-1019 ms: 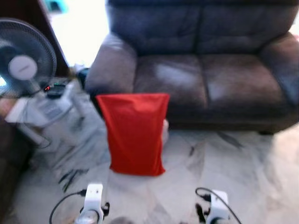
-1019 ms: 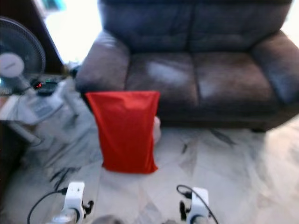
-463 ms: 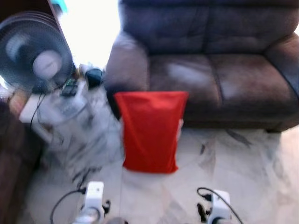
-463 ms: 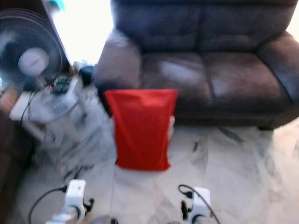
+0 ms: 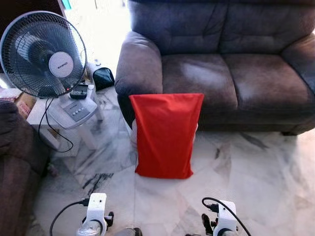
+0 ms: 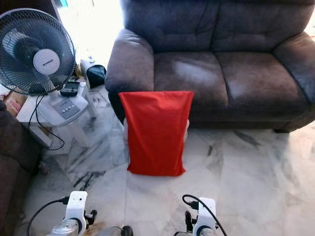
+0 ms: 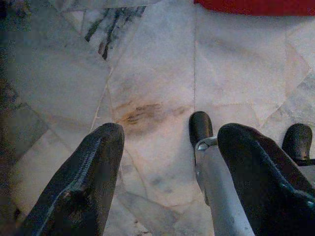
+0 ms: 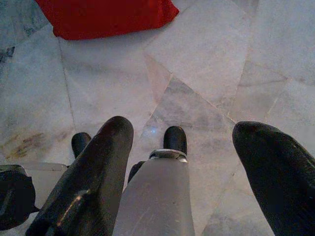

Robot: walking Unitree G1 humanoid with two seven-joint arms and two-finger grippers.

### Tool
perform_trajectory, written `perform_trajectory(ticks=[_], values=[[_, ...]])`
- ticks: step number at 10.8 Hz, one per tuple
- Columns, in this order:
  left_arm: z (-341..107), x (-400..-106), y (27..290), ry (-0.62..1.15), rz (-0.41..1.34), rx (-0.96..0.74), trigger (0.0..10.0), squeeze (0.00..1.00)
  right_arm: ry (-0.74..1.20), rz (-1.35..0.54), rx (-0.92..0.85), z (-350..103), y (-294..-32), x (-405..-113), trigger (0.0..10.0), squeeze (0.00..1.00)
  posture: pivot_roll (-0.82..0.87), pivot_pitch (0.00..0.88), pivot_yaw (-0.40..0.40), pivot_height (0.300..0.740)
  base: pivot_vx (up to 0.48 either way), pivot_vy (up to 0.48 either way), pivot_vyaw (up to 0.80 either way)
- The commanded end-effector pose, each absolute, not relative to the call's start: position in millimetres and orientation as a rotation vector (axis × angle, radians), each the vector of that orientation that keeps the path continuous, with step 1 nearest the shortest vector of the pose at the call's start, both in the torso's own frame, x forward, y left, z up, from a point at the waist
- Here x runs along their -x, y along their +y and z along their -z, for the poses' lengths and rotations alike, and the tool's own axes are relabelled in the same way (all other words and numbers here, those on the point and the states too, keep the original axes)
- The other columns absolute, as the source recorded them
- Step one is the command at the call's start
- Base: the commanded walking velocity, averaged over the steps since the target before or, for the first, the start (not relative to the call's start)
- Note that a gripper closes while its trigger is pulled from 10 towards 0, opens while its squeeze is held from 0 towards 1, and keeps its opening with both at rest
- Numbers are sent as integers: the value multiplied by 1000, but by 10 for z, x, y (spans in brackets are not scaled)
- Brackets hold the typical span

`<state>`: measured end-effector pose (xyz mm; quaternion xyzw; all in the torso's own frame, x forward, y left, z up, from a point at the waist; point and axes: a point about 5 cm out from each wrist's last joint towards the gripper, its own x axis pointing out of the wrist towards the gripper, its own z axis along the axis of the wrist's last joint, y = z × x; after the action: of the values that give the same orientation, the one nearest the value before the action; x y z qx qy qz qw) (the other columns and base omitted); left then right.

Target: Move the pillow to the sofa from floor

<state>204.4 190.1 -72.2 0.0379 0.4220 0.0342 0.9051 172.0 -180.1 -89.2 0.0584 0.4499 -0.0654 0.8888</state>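
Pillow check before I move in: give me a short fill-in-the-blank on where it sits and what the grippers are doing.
1. The red pillow stands on the marble floor, leaning against the front of the ____.
2. Towards the robot's left, a standing ____ sits beside the sofa's armrest.
3. The left gripper and the right gripper both hang over the floor with fingers ____, holding nothing.

Missing words: sofa; fan; open

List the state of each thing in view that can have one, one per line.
Red pillow: on the floor, upright, leaning against the sofa front.
Sofa: seat bare.
Fan: blades sharp, seemingly not spinning.
Left gripper: open, holding nothing, high over floor.
Right gripper: open, holding nothing, high over floor.
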Motion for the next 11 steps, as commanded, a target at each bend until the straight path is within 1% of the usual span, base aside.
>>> perform_trajectory(ticks=[1,5,7,8,11], values=[[752,-1998,1900,901,-62,-78,10000,0,945,144,-124,906,-1819,-1686,10000,0,34,131,1,740,0,0,0],[754,-2003,1875,905,-61,-77,10000,0,945,137,-115,904,-1824,-1687,10000,0,32,116,0,740,0,0,0],[776,-1963,1856,912,-58,-79,10000,0,955,122,-76,907,-1836,-1682,10000,0,30,109,0,740,0,0,653],[783,-1949,1855,914,-58,-77,10000,0,951,146,-108,910,-1835,-1672,10000,0,31,104,1,740,0,0,0],[785,-1945,1863,917,-60,-75,10000,0,953,142,-104,913,-1839,-1665,10000,0,30,83,0,740,0,0,0]])
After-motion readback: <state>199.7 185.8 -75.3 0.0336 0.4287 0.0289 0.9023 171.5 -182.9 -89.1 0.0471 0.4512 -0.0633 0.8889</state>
